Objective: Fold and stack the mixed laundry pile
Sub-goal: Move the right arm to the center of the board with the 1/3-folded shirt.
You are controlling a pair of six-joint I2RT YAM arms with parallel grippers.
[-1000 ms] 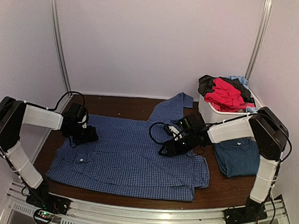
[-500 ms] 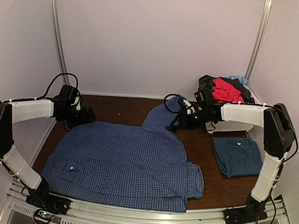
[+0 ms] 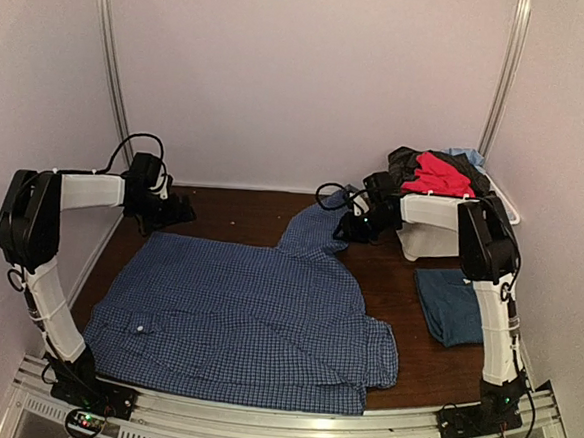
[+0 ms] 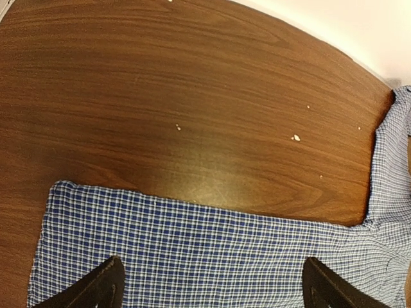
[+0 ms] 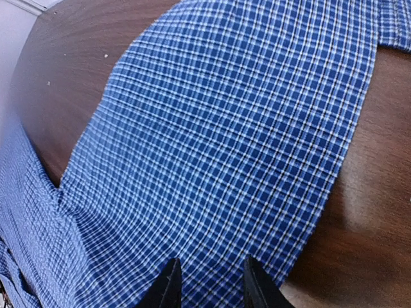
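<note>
The blue-and-white checked shirt lies spread flat across the table, one sleeve reaching toward the back. My left gripper hovers over the shirt's back left edge, open wide, with nothing between its fingers. Over the sleeve hangs my right gripper; its jaws stand narrow with a gap, and the cloth under them lies flat. A folded dark-blue T-shirt rests at the right. Red, black and light-blue clothes are heaped in the white bin.
The bin stands at the back right, just to the right of my right gripper. Bare brown wood runs along the back between both grippers. Walls close in the table at the left, back and right.
Both grippers moved from the shirt's middle to its back edge, and the shirt now lies flatter. The left jaws opened wide. The right jaws narrowed.
</note>
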